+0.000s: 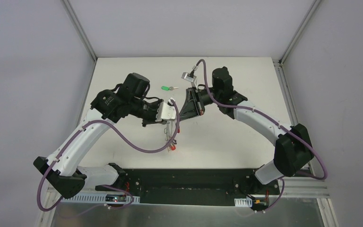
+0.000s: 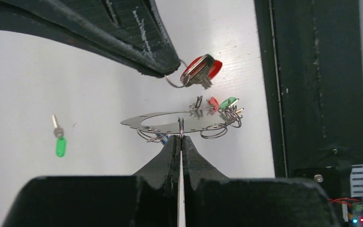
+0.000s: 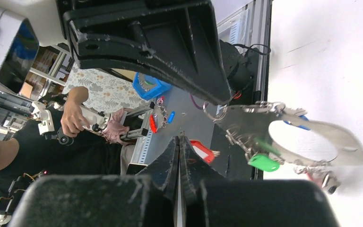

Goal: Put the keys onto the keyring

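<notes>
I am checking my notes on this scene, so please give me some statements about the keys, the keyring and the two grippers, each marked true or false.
1. A green-tagged key lies alone on the table. True.
2. The left gripper is open. False: the left gripper is shut on the keyring.
3. The right gripper holds a red-tagged key. True.
4. The keyring carries no keys. False: several hang from it, a green tag among them.
</notes>
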Controlling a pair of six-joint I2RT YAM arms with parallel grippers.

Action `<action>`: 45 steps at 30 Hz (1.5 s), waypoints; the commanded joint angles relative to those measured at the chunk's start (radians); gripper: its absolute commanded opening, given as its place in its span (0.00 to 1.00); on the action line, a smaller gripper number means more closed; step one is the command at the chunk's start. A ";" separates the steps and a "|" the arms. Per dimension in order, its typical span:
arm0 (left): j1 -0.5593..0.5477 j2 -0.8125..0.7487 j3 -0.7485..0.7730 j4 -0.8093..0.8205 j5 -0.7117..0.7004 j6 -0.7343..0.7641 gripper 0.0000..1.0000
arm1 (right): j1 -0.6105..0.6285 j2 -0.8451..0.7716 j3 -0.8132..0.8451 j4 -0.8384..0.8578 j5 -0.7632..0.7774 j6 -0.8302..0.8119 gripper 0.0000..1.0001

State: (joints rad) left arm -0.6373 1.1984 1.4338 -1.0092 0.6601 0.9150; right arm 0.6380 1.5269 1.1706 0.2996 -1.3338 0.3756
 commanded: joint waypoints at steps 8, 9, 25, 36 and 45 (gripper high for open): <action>-0.073 -0.003 0.062 -0.035 -0.255 0.203 0.00 | 0.011 0.038 -0.017 0.201 0.002 0.175 0.00; -0.077 -0.005 0.057 -0.033 -0.257 0.208 0.00 | 0.012 0.047 -0.017 0.216 0.007 0.195 0.00; -0.113 -0.026 -0.001 -0.046 -0.236 0.222 0.00 | 0.055 0.144 0.000 0.289 0.017 0.277 0.00; -0.114 -0.029 -0.011 -0.057 -0.199 0.221 0.00 | 0.055 0.182 0.038 0.292 0.018 0.305 0.00; -0.114 -0.031 -0.021 -0.061 -0.198 0.229 0.00 | 0.055 0.197 0.058 0.292 0.016 0.315 0.00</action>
State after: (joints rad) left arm -0.7410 1.1961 1.4170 -1.0615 0.4187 1.1168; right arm 0.6910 1.7237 1.1812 0.5426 -1.3094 0.6777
